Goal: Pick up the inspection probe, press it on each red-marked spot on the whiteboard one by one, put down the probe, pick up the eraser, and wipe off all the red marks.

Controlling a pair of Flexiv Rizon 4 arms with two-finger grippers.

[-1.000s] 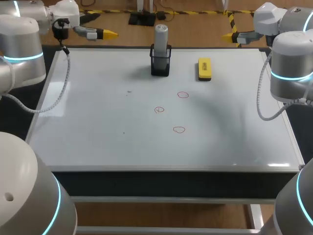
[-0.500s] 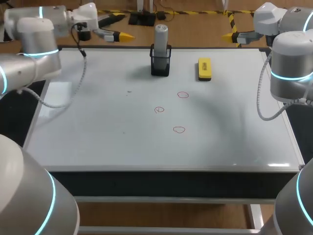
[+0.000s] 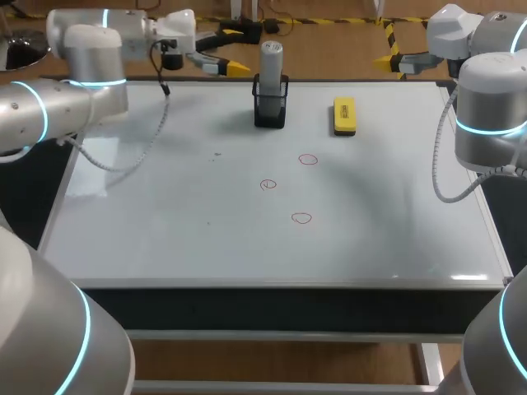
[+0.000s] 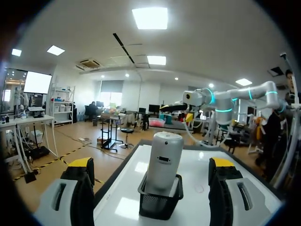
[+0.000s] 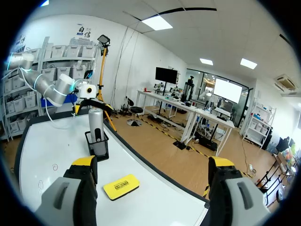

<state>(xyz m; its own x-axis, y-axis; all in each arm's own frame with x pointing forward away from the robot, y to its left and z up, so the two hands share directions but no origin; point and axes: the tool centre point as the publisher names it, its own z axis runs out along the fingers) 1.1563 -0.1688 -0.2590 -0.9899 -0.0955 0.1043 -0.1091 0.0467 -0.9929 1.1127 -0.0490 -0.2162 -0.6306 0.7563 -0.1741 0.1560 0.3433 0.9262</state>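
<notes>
Standing upright in a black mesh holder (image 3: 270, 109), the grey inspection probe (image 3: 271, 59) is just ahead of the left pincer (image 3: 237, 66), lined up with the gap between its 2 fingers and touching neither. Past the holder from that pincer lies the yellow eraser (image 3: 344, 115); 3 red marks (image 3: 301, 218) dot the whiteboard (image 3: 165, 214). The left arm lies along the whiteboard's far edge, its pincer level and spread wide. The right pincer (image 3: 385, 60) hangs open off the far corner, the eraser ahead of and below it.
</notes>
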